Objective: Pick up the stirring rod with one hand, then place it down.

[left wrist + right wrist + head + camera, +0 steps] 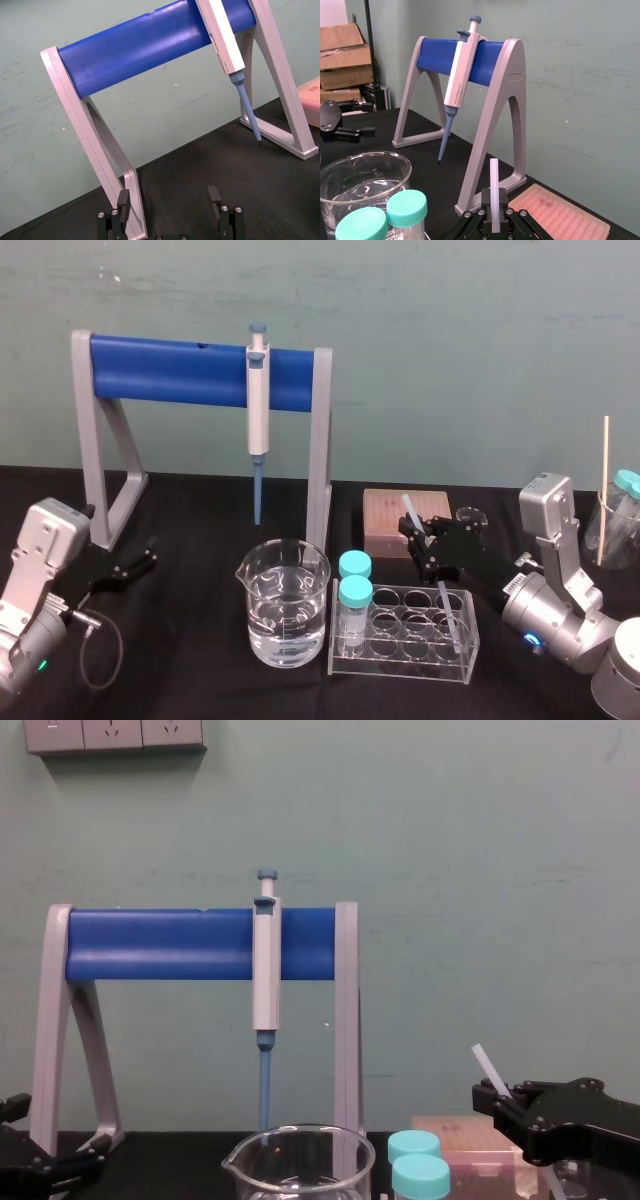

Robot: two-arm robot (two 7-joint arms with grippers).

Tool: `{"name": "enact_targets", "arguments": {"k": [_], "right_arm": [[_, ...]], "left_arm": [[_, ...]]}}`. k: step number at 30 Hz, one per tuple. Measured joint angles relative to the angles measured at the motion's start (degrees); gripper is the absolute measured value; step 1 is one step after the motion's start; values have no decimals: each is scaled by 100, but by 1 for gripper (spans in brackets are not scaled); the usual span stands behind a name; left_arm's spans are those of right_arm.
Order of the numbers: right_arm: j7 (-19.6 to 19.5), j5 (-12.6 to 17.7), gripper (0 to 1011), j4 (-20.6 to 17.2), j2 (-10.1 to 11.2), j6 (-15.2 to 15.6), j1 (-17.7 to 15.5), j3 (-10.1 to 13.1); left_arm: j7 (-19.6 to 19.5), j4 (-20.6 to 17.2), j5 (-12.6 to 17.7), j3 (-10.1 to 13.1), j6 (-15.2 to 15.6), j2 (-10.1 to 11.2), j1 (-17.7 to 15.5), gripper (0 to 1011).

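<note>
Forward, right claw (418,537) around stirring rod (410,508)

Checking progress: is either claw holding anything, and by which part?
The right claw grips the stirring rod near its upper end; the left claw is open, empty.

Tube rack (420,658) and beaker (283,605) crowd the middle; pipette stand leftward

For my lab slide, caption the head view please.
Right gripper holds the stirring rod tilted by the tube rack; left gripper rests open beside the pipette stand.
</note>
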Motion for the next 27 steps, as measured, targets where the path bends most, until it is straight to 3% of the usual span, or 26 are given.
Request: {"name": "enact_targets", "arguments": {"k": [16, 27], "right_arm": [[118, 47, 69, -14, -20, -45, -29, 79], [369, 509, 69, -442, -157, -122, -203, 515]], "left_arm": [[0, 0, 0, 0, 0, 0, 0, 1001], [0, 0, 0, 0, 0, 0, 0, 1000]]}}
